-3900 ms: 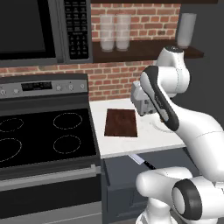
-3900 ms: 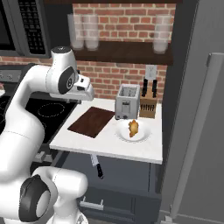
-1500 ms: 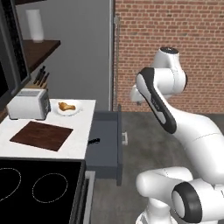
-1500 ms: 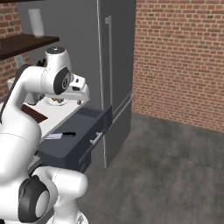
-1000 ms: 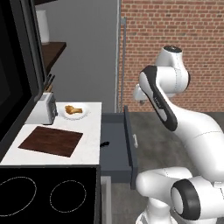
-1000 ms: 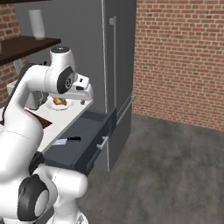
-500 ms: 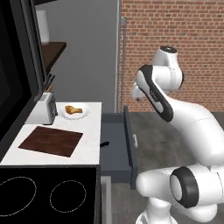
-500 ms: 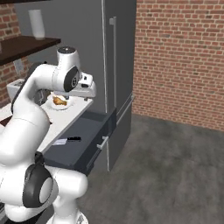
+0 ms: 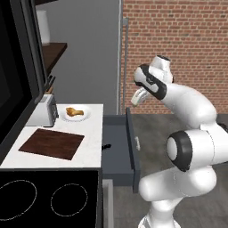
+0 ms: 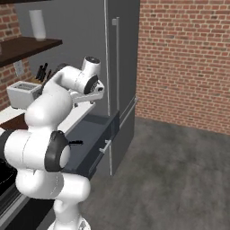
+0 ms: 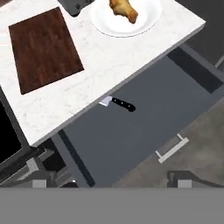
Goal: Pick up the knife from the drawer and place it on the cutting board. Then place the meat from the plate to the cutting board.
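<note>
Left base view: gripper (image 9: pixel 137 97) is raised high above the open drawer (image 9: pixel 116 147), no contact with anything; finger spacing can't be read here. Drawer is pulled out from under the counter (image 9: pixel 91 133), which is why the knife (image 9: pixel 105 146) is reachable at all; only its dark handle shows, below the gripper and toward the counter edge. Cutting board (image 9: pixel 52 143) lies flat on the counter, well apart from the gripper on the far side of the drawer; plate (image 9: pixel 75 113) with the meat (image 9: pixel 74 111) sits beyond it beside a toaster (image 9: pixel 45 111). Right base view: gripper (image 10: pixel 95 91) hangs over the drawer (image 10: pixel 92 139), arm folded high, likely to give the hand camera a look down before descending. Knife handle (image 10: pixel 76 143) pokes out low in the drawer, mostly hidden behind the robot's shoulder. Hand view: looking straight down, fingertips sit at the bottom edge, jaws wide apart, nothing between them. Knife (image 11: pixel 117 103) lies flat in the drawer (image 11: pixel 144 127), ahead of the gripper, blade tucked under the counter (image 11: pixel 109 65) lip, black handle pointing out, so the handle is the graspable end. Cutting board (image 11: pixel 43 48) is further ahead on the counter, bare, ready to receive. Plate (image 11: pixel 146 19) with meat (image 11: pixel 124 8) is at the far edge. Judgement: pre-grasp stage, knife not yet picked.
</note>
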